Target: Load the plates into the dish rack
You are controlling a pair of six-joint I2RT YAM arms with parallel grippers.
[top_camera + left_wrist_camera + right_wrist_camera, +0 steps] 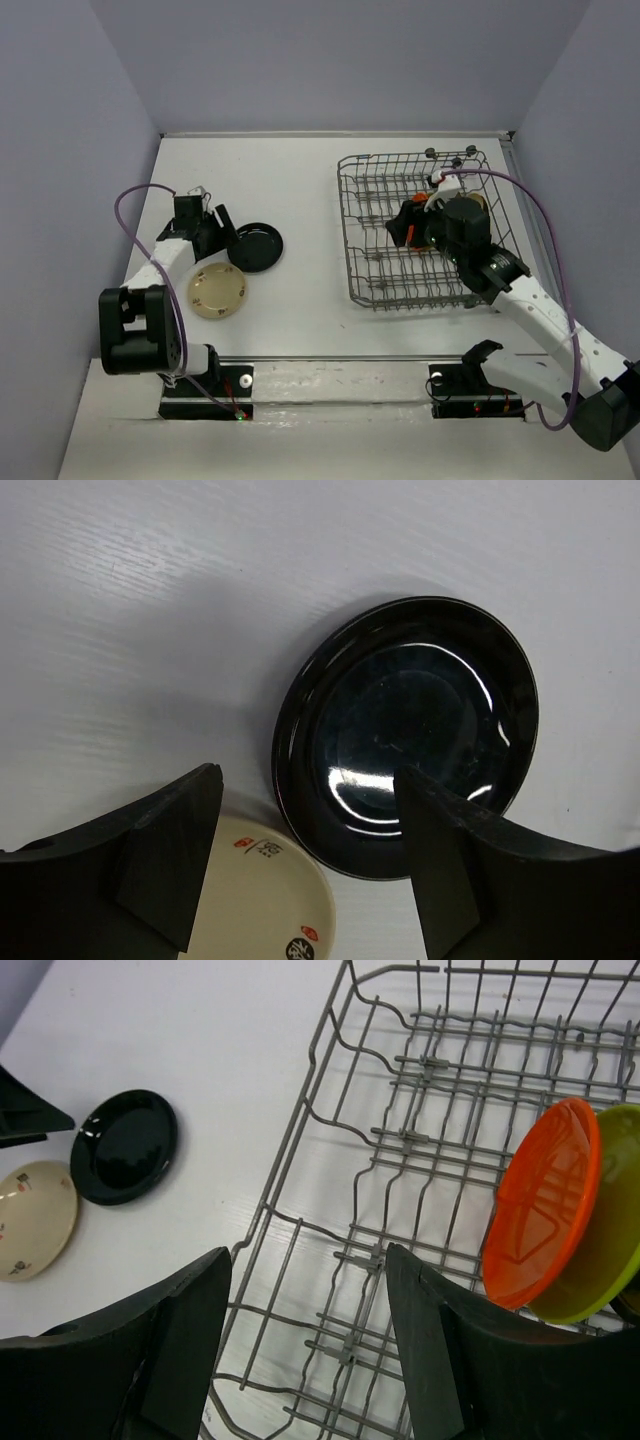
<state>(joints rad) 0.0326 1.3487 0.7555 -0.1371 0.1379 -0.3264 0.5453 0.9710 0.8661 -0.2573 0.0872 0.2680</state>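
The glossy black plate [256, 246] and the beige plate [218, 292] lie flat on the table at the left. My left gripper [215, 226] hovers open just left of the black plate. In the left wrist view the gripper [310, 865] is empty, with the black plate [410, 730] and the beige plate [255, 900] below it. The dish rack [346, 230] stands at the right. My right gripper [310, 1340] is open and empty over it. The orange plate [545, 1205] and the lime green plate [600, 1250] stand upright in the rack [402, 1138]. The dark brown plate is not clearly visible.
The black plate [125, 1145] and the beige plate [35, 1218] also show in the right wrist view, left of the rack. Purple cables loop from both arms. Walls close the table on three sides.
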